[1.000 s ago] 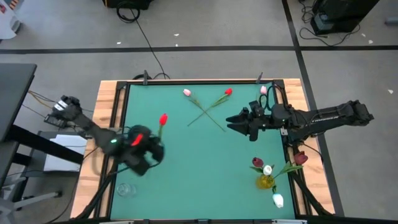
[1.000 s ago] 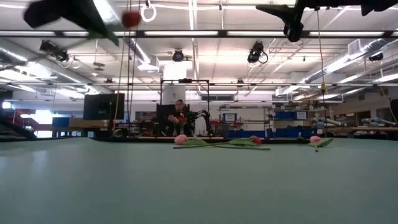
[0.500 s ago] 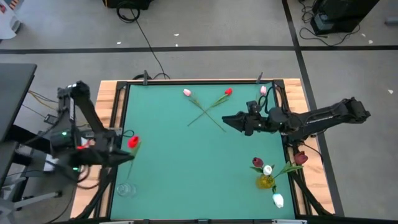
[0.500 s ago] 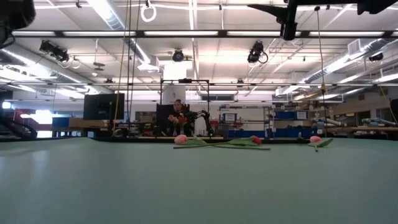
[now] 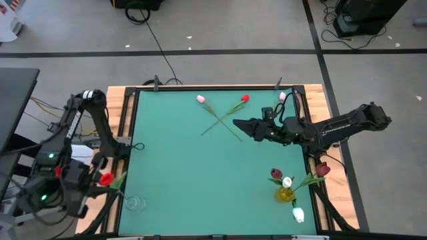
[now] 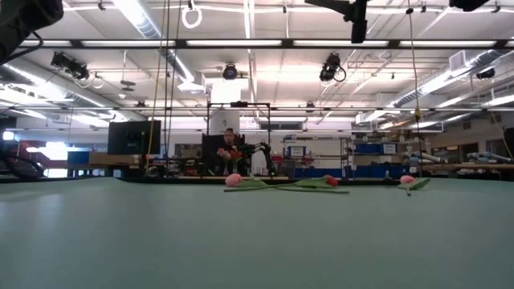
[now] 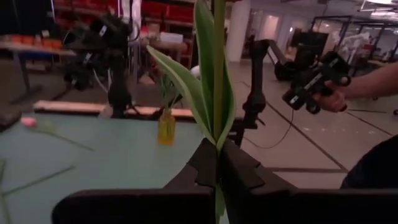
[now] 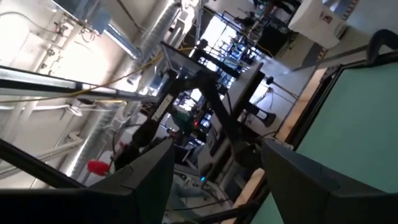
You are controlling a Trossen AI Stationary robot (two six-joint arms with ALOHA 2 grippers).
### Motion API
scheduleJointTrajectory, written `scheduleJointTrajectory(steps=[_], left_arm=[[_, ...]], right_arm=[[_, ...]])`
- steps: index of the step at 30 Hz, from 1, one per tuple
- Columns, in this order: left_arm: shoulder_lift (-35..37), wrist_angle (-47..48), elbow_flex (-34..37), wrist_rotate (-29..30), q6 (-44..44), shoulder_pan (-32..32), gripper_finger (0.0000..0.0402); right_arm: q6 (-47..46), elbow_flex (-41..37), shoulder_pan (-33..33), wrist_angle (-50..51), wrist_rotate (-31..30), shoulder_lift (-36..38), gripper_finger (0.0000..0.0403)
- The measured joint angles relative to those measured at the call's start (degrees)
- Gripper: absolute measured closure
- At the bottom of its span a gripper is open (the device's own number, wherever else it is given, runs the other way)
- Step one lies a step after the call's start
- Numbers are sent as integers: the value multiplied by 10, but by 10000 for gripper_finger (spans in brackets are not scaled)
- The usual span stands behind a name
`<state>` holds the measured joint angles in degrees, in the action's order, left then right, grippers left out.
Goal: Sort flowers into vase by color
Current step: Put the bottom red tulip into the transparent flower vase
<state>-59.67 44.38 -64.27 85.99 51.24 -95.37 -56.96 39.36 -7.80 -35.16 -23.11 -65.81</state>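
Observation:
My left gripper (image 7: 217,169) is shut on a red tulip (image 5: 105,179) and sits past the table's left edge, near the clear glass vase (image 5: 134,203). The tulip's green leaves (image 7: 208,74) rise above the fingers. My right gripper (image 5: 239,124) hovers open over the table's right half, beside two crossed tulips lying flat, one pink (image 5: 200,99) and one red (image 5: 245,99). A second pink tulip (image 5: 282,96) lies at the far right corner. The yellow vase (image 5: 285,195) holds maroon and white tulips. My left gripper pinches the red tulip's green stem (image 7: 218,157) between its two fingers, just below where the leaves branch off. The fingers lie across the stem. The tulip is lifted clear of the table, and its leaves and head stand out beyond the fingers.
A white tulip leans out of the yellow vase at the near right corner. A wooden frame (image 5: 127,113) borders the green mat. In the left wrist view a person's hand (image 7: 326,99) holds a device beyond the table. The mat's middle (image 5: 207,173) is bare.
My left arm has swung from over the table's left part toward the left and near edges, carrying the red tulip out past the left edge near the glass vase. My right gripper has crept toward the table's left, closer to the crossed tulips.

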Motion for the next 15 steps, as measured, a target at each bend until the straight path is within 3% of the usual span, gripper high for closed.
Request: scheduleJointTrajectory(steps=[6, 15], left_arm=[[-49, 39, 0, 34, 57, -36, 390], [-106, 122, 0, 42, 157, -40, 390]], right_arm=[[11, 31, 1, 0, -3, -25, 154], [27, 80, 0, 1, -7, -65, 154]])
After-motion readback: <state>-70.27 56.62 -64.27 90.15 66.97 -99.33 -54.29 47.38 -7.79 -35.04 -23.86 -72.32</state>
